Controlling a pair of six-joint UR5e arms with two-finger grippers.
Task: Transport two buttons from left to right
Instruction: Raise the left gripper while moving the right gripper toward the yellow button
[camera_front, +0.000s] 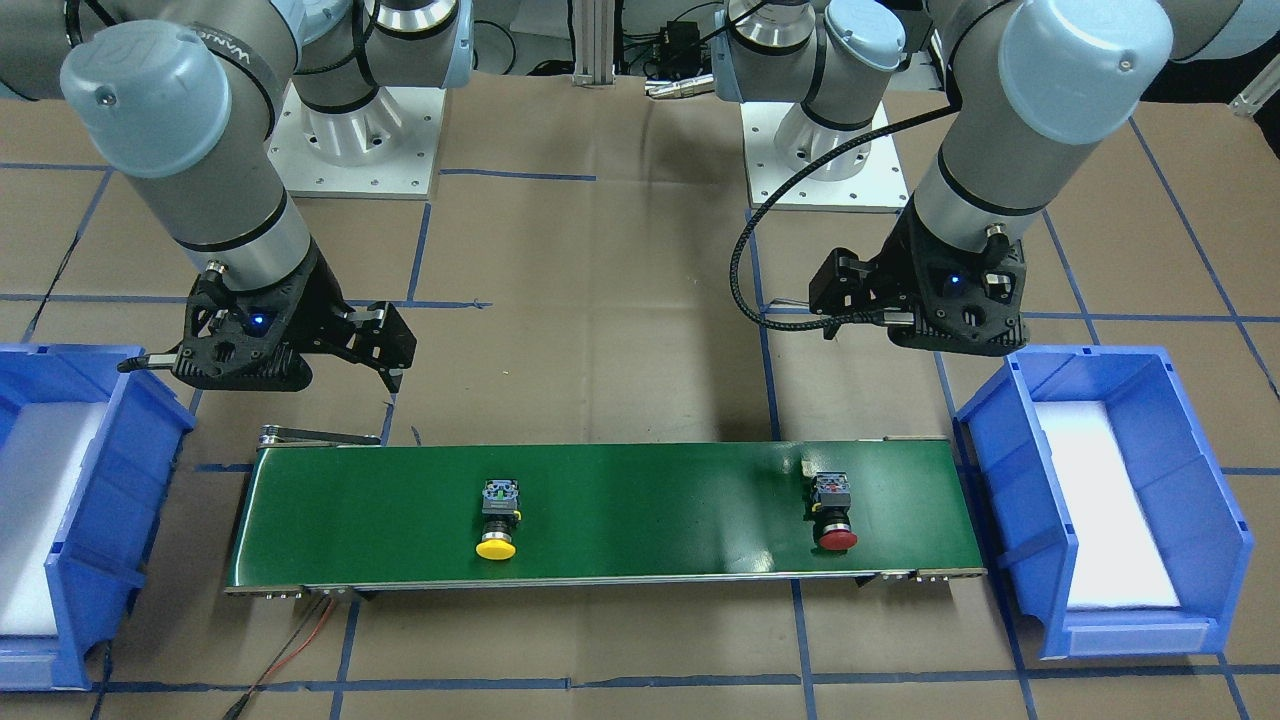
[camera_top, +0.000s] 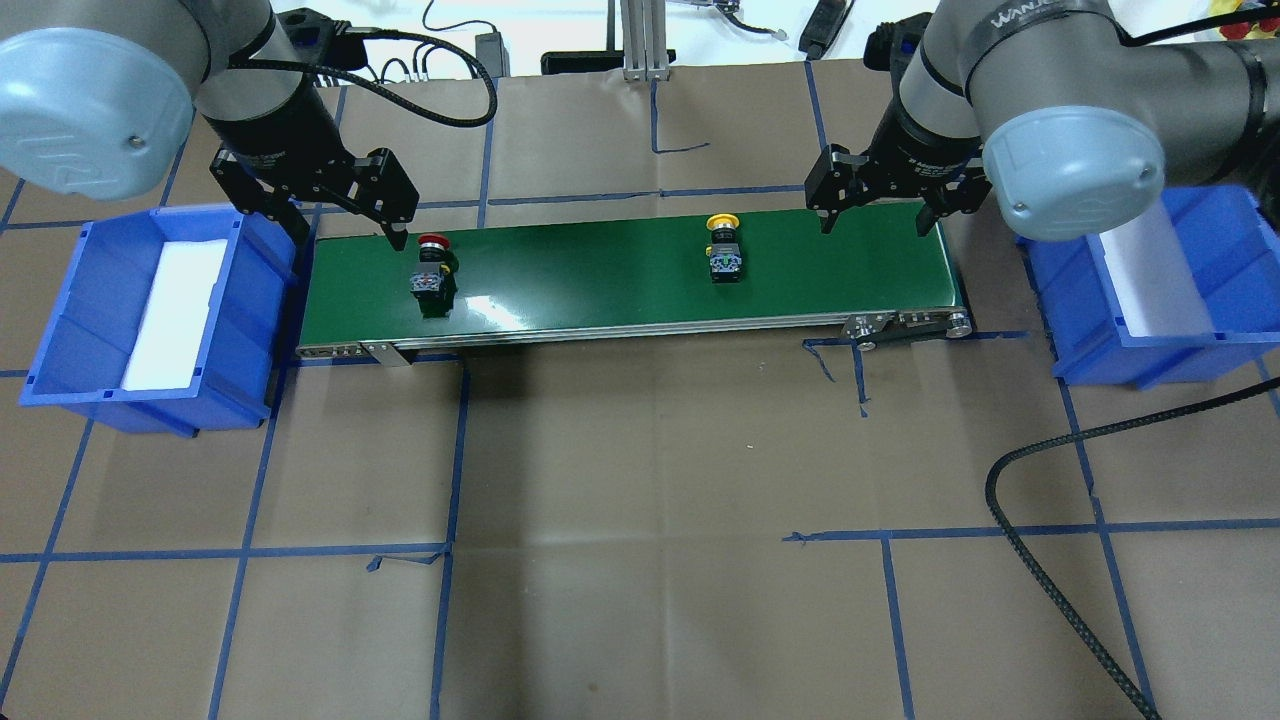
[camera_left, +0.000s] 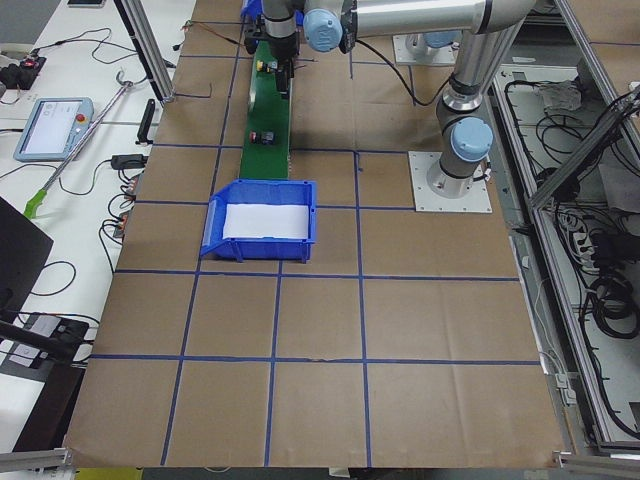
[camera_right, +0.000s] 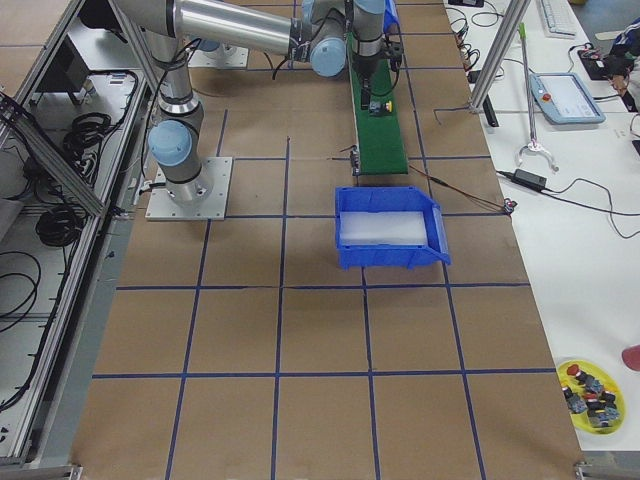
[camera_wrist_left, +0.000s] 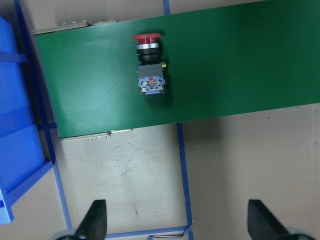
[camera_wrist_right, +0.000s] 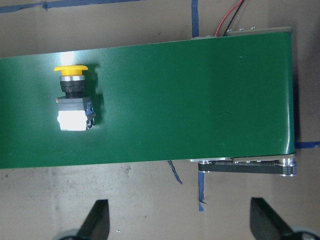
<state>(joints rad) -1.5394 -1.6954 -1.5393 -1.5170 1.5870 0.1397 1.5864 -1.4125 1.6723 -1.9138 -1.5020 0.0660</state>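
Note:
Two buttons lie on their sides on a green conveyor belt (camera_top: 600, 280). The red-capped button (camera_top: 432, 265) is near the belt's left end, and in the left wrist view the same red button (camera_wrist_left: 149, 65) lies well ahead of the fingers. My left gripper (camera_top: 348, 235) hangs open just off the belt's near edge, toward its left end, holding nothing. The yellow-capped button (camera_top: 722, 245) rests right of the belt's middle; the right wrist view has this yellow button (camera_wrist_right: 74, 97) off to the left. My right gripper (camera_top: 875, 228) hovers open and empty above the belt's right end.
A blue bin (camera_top: 70, 330) with a white liner stands off the belt's left end, and a second blue bin (camera_top: 1235, 270) stands off the right end. A black cable (camera_top: 1060, 590) loops across the brown paper at front right. Red and black wires leave the belt's right end.

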